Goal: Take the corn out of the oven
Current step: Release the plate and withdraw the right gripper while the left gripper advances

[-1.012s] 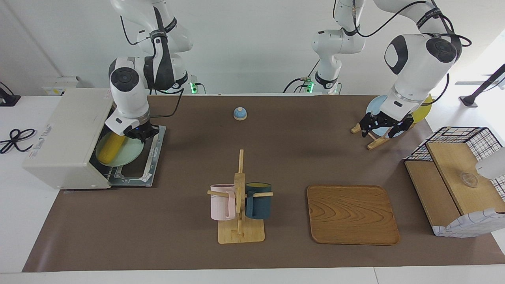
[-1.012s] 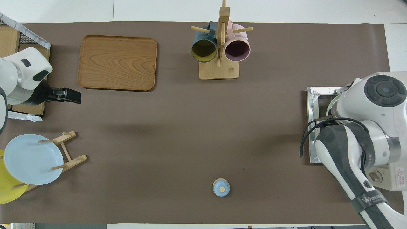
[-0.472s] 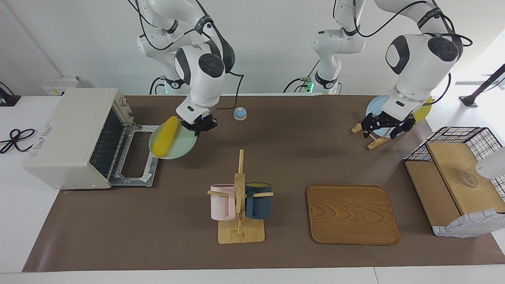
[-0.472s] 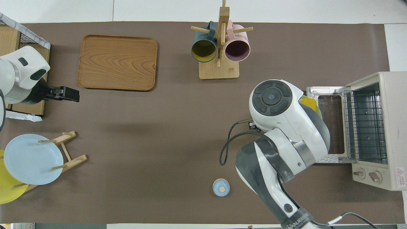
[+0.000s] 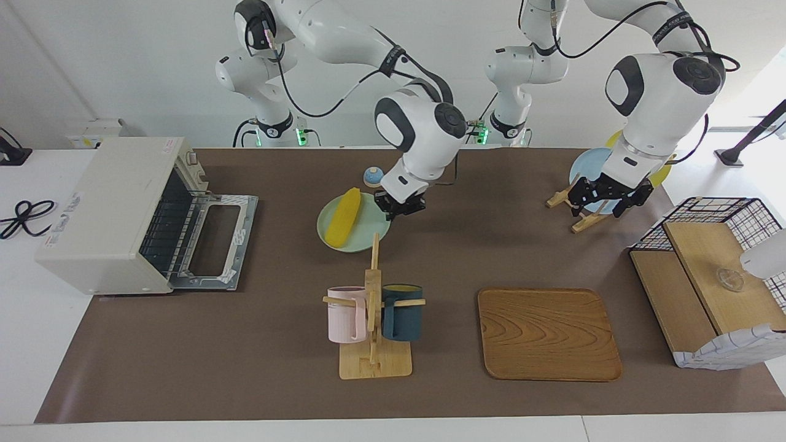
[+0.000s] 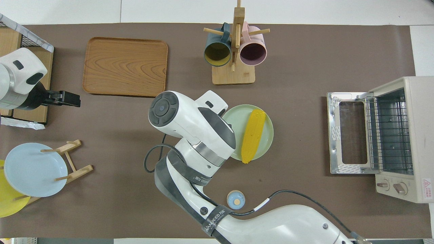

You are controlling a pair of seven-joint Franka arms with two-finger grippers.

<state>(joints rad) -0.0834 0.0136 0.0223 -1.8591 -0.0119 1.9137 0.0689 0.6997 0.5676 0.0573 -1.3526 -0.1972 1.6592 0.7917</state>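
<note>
Facing view shows the right gripper (image 5: 400, 205) clenched on the rim of the pale green plate (image 5: 368, 236), held over the middle of the table, well apart from the open oven (image 5: 110, 215); the corn (image 5: 342, 217) lies on that plate, on the oven's side of the fingers, its long axis running toward and away from the robots. The left gripper (image 5: 605, 197) waits released over the plate rack (image 5: 568, 205); judged from this, the left arm is much the nearer.

We see a smooth grained-wood tray (image 5: 548, 333), matt brown table cover (image 5: 245, 368), glossy green plate (image 5: 368, 232) w/ bumpy yellow corn (image 5: 343, 217), and an off-white oven (image 5: 104, 209) w/ shiny metal door frame.
</note>
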